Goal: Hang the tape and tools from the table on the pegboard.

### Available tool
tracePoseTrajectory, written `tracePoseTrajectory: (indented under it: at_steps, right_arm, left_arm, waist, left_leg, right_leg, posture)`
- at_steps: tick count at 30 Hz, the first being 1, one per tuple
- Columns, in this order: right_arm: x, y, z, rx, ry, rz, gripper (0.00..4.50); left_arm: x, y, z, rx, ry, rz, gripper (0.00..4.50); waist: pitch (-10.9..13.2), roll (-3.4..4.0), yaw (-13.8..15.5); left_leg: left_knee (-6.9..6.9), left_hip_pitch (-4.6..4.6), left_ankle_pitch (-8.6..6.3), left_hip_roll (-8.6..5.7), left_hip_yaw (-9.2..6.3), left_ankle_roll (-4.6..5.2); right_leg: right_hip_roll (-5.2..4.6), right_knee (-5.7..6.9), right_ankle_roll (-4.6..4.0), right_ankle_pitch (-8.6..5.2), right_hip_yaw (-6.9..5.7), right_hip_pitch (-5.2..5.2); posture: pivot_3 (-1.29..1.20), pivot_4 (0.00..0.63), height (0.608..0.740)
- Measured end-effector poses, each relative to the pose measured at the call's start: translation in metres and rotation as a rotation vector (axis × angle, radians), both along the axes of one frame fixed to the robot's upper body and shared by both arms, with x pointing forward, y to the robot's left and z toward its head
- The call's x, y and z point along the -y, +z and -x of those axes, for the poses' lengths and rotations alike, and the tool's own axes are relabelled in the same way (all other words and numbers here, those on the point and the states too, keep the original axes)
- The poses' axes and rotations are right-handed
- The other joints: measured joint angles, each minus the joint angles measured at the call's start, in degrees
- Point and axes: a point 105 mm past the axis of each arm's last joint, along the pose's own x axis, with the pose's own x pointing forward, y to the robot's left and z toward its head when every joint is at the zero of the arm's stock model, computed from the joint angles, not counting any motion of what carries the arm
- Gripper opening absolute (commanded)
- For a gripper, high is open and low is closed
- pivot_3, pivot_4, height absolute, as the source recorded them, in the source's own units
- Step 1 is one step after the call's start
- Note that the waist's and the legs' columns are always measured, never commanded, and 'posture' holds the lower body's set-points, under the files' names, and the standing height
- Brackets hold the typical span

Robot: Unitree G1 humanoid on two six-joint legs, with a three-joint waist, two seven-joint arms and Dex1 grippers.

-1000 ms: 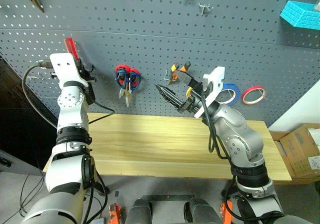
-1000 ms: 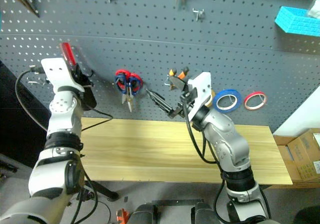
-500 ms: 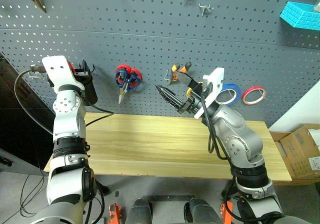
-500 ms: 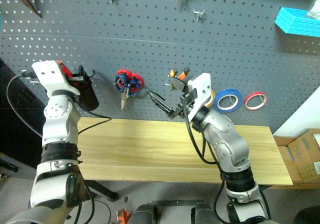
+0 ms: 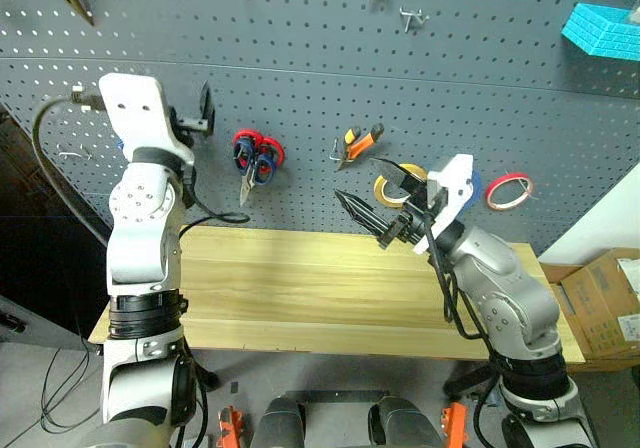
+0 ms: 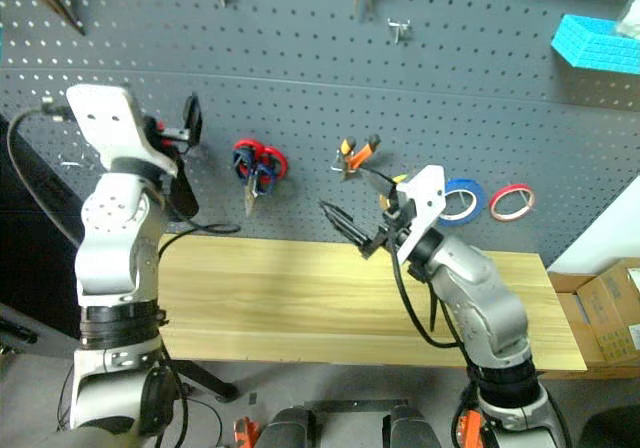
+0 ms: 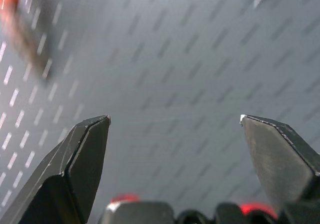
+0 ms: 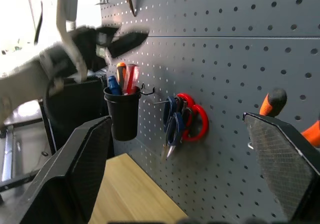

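On the dark grey pegboard (image 5: 300, 58) hang the orange-and-black pliers (image 5: 360, 140) and the dark-handled scissors (image 8: 172, 124), which share a hook with red-handled scissors (image 8: 196, 120). The blue tape (image 6: 476, 204) hangs further right, half hidden behind my right wrist. My left gripper (image 5: 195, 120) is open and empty, raised close to the board left of the scissors. Above the table (image 5: 300, 288) my right gripper (image 5: 368, 192) is open with nothing in it, below the pliers.
A black cup (image 8: 122, 114) holding blue, orange and red handles hangs left of the scissors. A yellow roll (image 5: 390, 190) and a red roll (image 5: 508, 190) flank the blue tape. More hooks and tools hang higher up. A cardboard box (image 5: 600, 298) stands at the right.
My left gripper opened, left the red-handled tool in the black cup, and rose to the right. My right gripper drew slightly right and down, uncovering the yellow roll.
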Motion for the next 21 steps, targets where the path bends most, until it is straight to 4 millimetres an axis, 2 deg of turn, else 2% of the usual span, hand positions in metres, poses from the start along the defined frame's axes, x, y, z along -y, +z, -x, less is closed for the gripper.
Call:
tracePoseTrajectory:
  at_steps: [2, 3, 5, 8, 10, 13, 17, 21]
  right_arm:
    - [0.005, -0.01, 0.001, -0.006, -0.057, 0.025, 4.5]
    - [0.006, -0.015, 0.001, -0.012, -0.085, 0.039, 4.5]
    - [0.01, -0.023, -0.002, -0.011, -0.152, 0.069, 4.5]
    - [0.024, -0.038, -0.006, -0.016, -0.284, 0.131, 4.5]
    - [0.036, -0.05, -0.011, -0.05, -0.386, 0.156, 4.5]
    - [0.056, -0.068, -0.014, -0.104, -0.526, 0.196, 4.5]
    - [0.092, -0.103, -0.014, -0.209, -0.709, 0.281, 4.5]
    - [0.114, -0.133, -0.008, -0.315, -0.802, 0.303, 4.5]
  left_arm:
    - [0.022, -0.002, 0.005, -0.005, -0.063, -0.005, 4.47]
    - [0.031, -0.012, 0.005, -0.036, -0.09, -0.001, 4.47]
    - [0.042, -0.05, 0.004, -0.159, -0.124, 0.037, 4.47]
    - [0.048, -0.124, 0.013, -0.4, -0.146, 0.082, 4.47]
    - [0.047, -0.153, 0.023, -0.495, -0.147, 0.089, 4.47]
    - [0.041, -0.172, 0.041, -0.544, -0.137, 0.095, 4.47]
    - [0.016, -0.225, 0.06, -0.724, -0.057, 0.177, 4.47]
    - [-0.005, -0.248, 0.063, -0.8, 0.005, 0.183, 4.47]
  waist:
    - [-0.1, 0.11, 0.0]
    - [-0.3, 0.25, -0.1]
    - [-0.5, 0.53, -0.6]
    - [-0.5, 0.56, -1.2]
    - [-0.5, 0.56, -1.3]
    - [-0.6, 0.6, -1.3]
    - [-0.6, 0.61, -1.5]
    - [-0.6, 0.63, -1.5]
  left_leg:
    - [0.01, 0.02, 0.0, -0.03, 0.05, 0.0]
    - [0.02, 0.05, 0.0, -0.03, 0.11, 0.0]
    - [0.0, 0.15, 0.0, -0.04, 0.25, 0.01]
    - [-0.02, 0.2, 0.0, 0.01, 0.15, 0.01]
    - [-0.02, 0.16, 0.0, 0.01, 0.07, 0.01]
    - [0.0, 0.16, 0.0, 0.01, 0.12, 0.01]
    - [0.04, 0.15, 0.0, -0.04, 0.16, 0.01]
    - [0.02, 0.15, -0.01, -0.04, 0.11, 0.01]
  right_leg:
    - [-0.01, -0.03, 0.02, -0.01, 0.09, 0.02]
    - [-0.01, -0.03, 0.02, -0.02, 0.17, 0.02]
    - [-0.01, 0.01, -0.03, -0.04, 0.32, 0.02]
    - [0.09, 0.09, -0.22, -0.15, 0.31, -0.04]
    - [0.12, 0.1, -0.28, -0.18, 0.29, -0.07]
    - [0.08, 0.04, -0.31, -0.2, 0.32, -0.03]
    - [0.0, -0.03, -0.31, -0.21, 0.31, -0.03]
    - [0.0, -0.03, -0.34, -0.19, 0.29, -0.06]
  posture:
    - [0.07, 0.062, 0.74]
    - [0.07, 0.061, 0.74]
    - [0.06, 0.062, 0.74]
    - [0.05, 0.065, 0.74]
    - [0.05, 0.065, 0.74]
    - [0.03, 0.065, 0.74]
    - [0.03, 0.061, 0.74]
    - [0.02, 0.048, 0.74]
